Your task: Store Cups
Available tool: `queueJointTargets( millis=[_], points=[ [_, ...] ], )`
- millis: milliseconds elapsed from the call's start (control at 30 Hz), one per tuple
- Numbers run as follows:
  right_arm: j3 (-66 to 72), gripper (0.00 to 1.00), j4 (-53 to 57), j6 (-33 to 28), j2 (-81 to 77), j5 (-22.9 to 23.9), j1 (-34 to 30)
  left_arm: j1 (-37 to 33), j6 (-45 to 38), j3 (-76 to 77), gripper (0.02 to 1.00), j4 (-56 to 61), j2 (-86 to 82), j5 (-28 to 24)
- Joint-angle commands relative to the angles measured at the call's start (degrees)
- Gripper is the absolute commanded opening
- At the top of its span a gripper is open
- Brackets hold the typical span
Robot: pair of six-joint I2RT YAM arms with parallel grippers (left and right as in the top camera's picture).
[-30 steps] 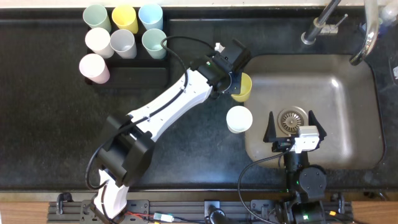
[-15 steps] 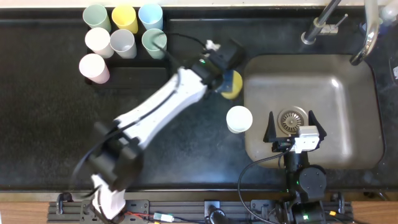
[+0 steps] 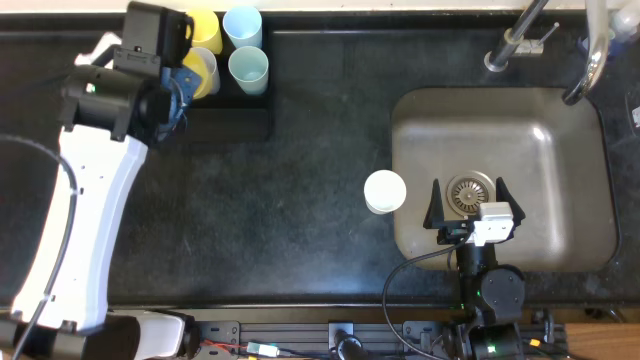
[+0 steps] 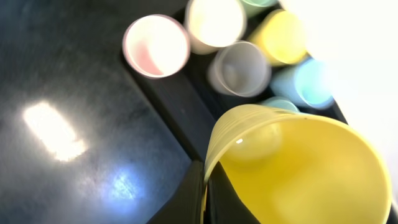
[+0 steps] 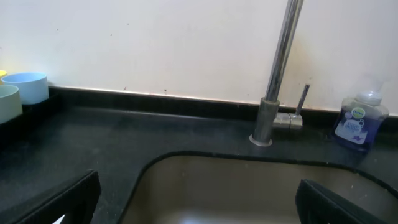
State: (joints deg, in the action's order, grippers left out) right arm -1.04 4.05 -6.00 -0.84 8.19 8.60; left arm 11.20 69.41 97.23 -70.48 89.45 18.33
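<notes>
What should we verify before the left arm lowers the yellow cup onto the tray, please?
1. Yellow cup gripped in the left jaws: ok.
2. Bare space on the black tray: ok.
3. Pink cup and grey cup upright: ok.
4. Tray spot directly under the yellow cup: cannot tell.
5. Right jaws open over the sink, clear of the tray: ok.
6. White cup stored: not ok, stands by the sink's edge.

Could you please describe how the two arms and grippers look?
The left arm has white shells, black joints and a thin black cable alongside. The right arm is mostly black, with a white wrist block and looping black cable; the right gripper has two black, tapered fingers.
</notes>
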Motion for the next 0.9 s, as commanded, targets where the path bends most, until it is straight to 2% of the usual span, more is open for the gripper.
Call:
queueJointTargets(
  millis=[33, 200, 900],
  points=[
    [0.8, 0.998, -0.4, 0.0, 0.6, 0.4, -0.4, -3.0, 11.8, -4.5, 0.034, 1.0, 1.3, -2.1],
    [0.8, 0.996, -0.4, 0.0, 0.6, 0.4, -0.4, -4.4, 13.6, -6.7, 0.034, 1.6, 3.8, -4.7],
    [0.8, 0.998, -0.4, 0.0, 0.6, 0.4, -0.4, -4.4, 13.6, -6.9, 0.038, 3.4, 13.3, -3.0]
  ],
)
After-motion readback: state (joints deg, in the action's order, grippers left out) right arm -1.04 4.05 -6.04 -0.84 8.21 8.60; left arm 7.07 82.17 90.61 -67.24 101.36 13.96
